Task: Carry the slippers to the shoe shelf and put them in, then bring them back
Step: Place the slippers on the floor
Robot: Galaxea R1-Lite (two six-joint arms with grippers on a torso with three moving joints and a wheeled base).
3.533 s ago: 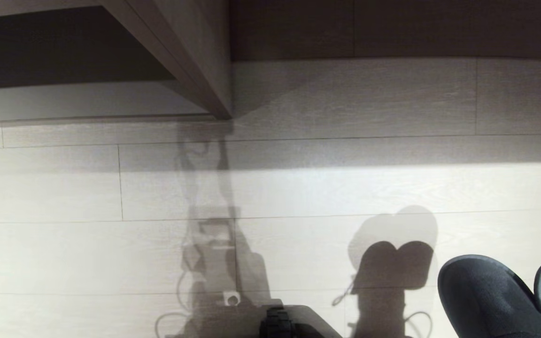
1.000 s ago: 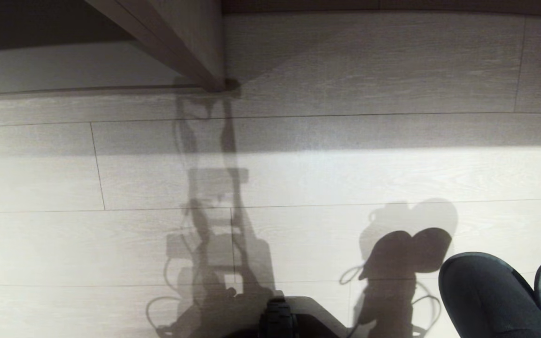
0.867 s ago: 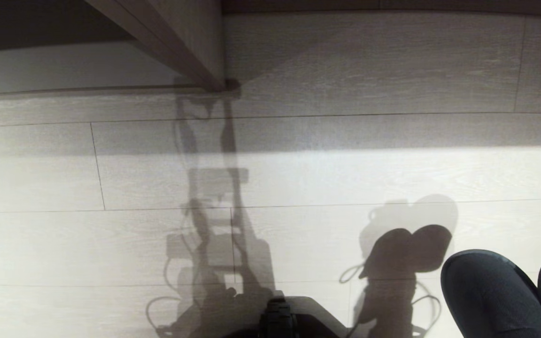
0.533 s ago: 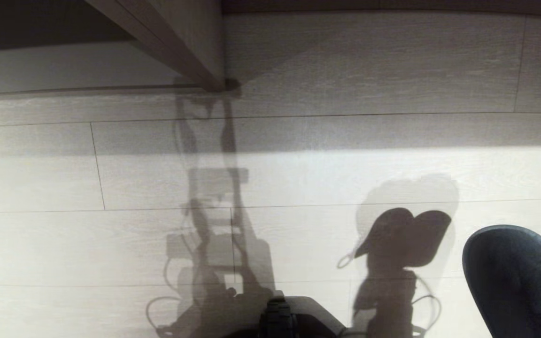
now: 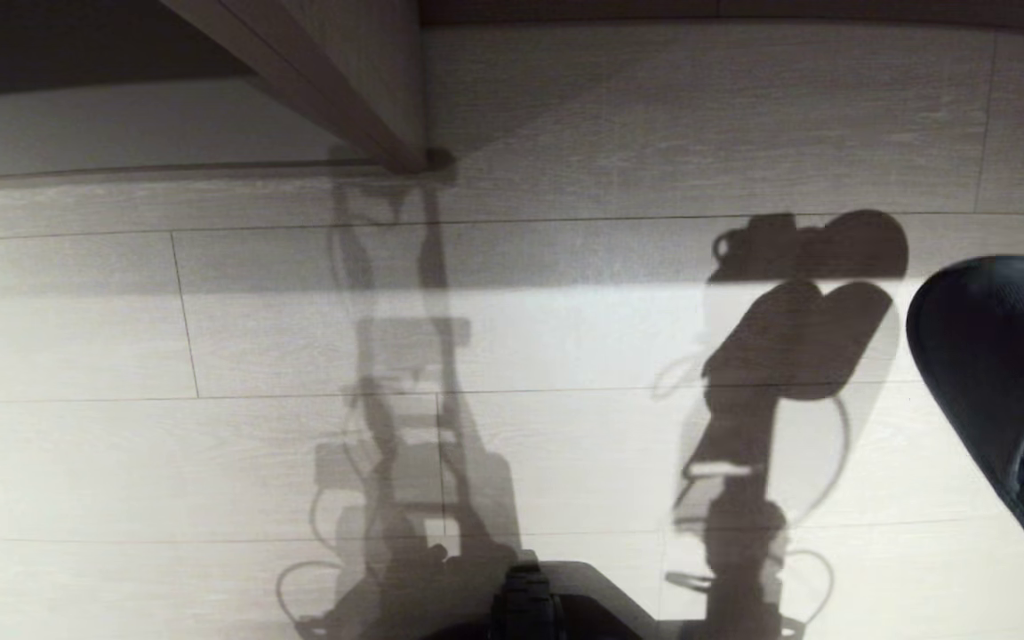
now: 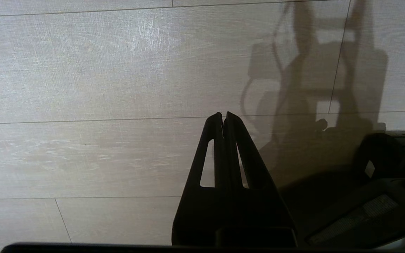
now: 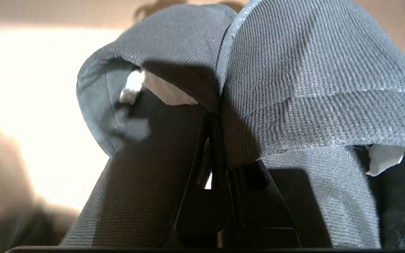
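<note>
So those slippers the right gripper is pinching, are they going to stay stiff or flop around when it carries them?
Probably floppy: the slippers look like soft woven fabric, creased where the right gripper pinches both inner edges together. Likely light, since one thin pinch holds the pair above the floor. They may swing or slip, with the toe hanging free.

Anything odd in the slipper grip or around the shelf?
Nothing damaged or dropped. The right gripper is shut on the slippers, pinching both together where their inner edges meet, so they hang bunched. White paper stuffing shows inside them. The left gripper is shut, empty, over bare floor.
</note>
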